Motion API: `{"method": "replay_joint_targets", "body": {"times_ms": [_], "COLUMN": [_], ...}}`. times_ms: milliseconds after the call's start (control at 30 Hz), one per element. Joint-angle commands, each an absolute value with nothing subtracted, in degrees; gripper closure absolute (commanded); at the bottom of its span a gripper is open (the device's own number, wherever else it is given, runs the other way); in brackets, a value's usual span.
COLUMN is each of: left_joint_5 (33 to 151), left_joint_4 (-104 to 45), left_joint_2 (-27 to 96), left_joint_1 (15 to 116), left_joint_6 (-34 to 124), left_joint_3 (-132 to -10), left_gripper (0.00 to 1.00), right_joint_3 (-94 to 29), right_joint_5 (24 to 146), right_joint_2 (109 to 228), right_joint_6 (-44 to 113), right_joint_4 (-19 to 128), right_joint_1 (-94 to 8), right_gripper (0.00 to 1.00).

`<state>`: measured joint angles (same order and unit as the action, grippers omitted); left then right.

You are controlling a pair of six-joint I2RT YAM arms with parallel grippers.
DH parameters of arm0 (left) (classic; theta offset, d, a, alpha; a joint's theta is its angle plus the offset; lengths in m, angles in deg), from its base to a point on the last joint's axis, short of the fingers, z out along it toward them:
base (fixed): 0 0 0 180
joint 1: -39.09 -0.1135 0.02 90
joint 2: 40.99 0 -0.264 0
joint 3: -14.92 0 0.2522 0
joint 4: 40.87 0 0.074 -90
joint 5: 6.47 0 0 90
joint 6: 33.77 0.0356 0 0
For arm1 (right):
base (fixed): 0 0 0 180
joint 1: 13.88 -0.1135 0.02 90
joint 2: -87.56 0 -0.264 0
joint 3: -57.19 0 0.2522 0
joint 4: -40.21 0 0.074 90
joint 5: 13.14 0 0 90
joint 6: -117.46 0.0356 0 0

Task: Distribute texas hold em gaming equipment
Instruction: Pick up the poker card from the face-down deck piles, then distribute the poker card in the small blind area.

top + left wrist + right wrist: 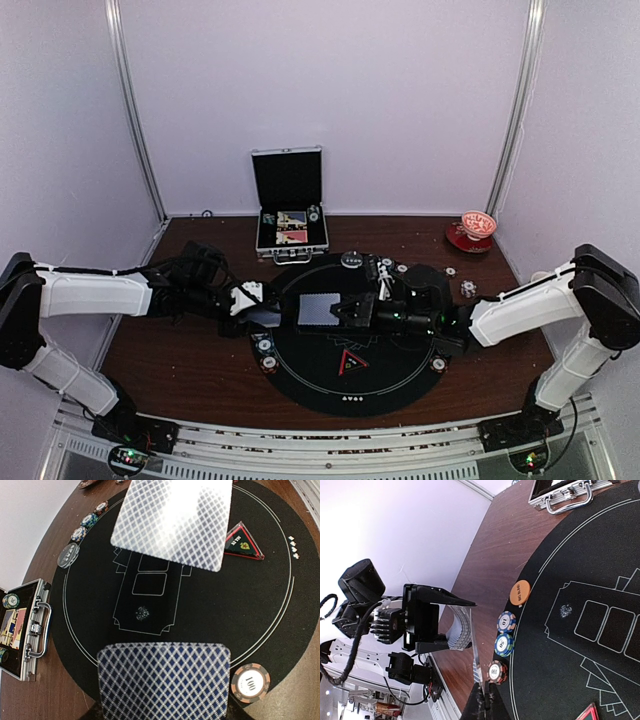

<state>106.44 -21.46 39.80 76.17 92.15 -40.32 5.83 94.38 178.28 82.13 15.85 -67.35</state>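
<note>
Starting at your near edge, you had the red triangular marker (352, 360) lying on the round black mat (350, 395). 3 striped chips (504, 644) sat in a row at the mat's left rim, with an orange button disc (520, 592) just beyond them. By the left edge of the mat your left fingers (287, 317) were clamped on the deck of grey-blue cards (165, 680), holding it tilted above the desk. Your right fingers (482, 706) were pressed together on 1 card (172, 522), pinching its edge and keeping it off the mat just to the right of the deck. You could not tell whether it touched the deck. Farther out, 3 more chips (89, 520) and a black disc (68, 555) sat along the mat's far rim. At the back of the desk (200, 360) the silver case (290, 205) stood open.
</note>
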Motion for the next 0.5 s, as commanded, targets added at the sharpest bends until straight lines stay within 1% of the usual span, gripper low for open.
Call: {"method": "replay_joint_targets", "body": {"times_ms": [0,133,233,333,467], "left_joint_5": [106.8,106.9,107.0,107.1,107.3], "left_joint_4": [-23.8,-23.8,-23.6,-23.6,-23.3], "left_joint_2": [39.7,39.8,39.8,39.7,39.8], "left_joint_1": [75.7,75.7,75.7,75.7,75.7], "left_joint_6": [92.1,92.1,92.1,92.2,92.2], "left_joint_3": [-40.0,-40.0,-40.0,-40.0,-40.1], "left_gripper": [0.68,0.68,0.68,0.68,0.68], "right_joint_3": [8.6,10.1,12.2,15.0,15.8], "right_joint_5": [92.7,92.0,91.9,93.6,96.8], "right_joint_2": [175.5,173.8,171.5,168.4,164.1], "right_joint_6": [83.3,83.3,83.1,82.3,78.2], "right_joint_4": [12.6,13.7,16.1,19.0,28.3], "right_joint_1": [-65.8,-64.2,-61.2,-54.9,-45.3], "right_gripper": [1.0,1.0,1.0,1.0,1.0]}}
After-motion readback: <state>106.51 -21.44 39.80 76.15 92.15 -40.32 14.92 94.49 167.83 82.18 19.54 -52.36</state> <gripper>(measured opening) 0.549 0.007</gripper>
